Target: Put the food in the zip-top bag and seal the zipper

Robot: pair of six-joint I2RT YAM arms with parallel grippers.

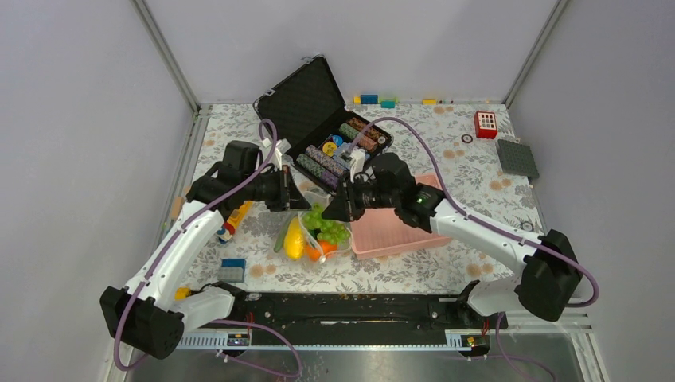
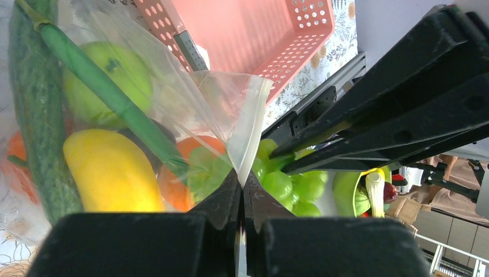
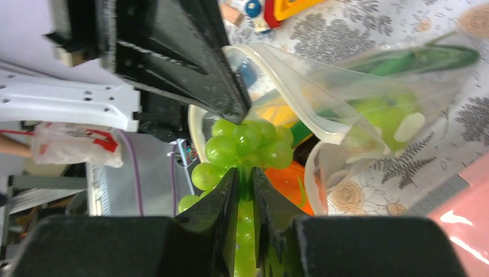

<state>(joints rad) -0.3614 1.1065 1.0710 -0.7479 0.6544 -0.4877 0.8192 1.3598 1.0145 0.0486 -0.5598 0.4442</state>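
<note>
1. Locate zip-top bag (image 1: 306, 243) mid-table, just beside pink basket (image 1: 392, 232); expect limp, slippery film.
2. Take by stiffer mouth edge, as pinched now in left gripper (image 2: 242, 183).
3. Note light grapes (image 3: 248, 144) clamped in right gripper (image 3: 245, 179) at mouth.

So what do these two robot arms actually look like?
Each is a run of slim white tubes linked by chunky black joints. The left arm and right arm both trail a purple cable. Each ends in a black pincer, the left pincer and right pincer alike: two flat wedge-shaped fingers tapering to a point. A small green light glows near the right wrist.
</note>
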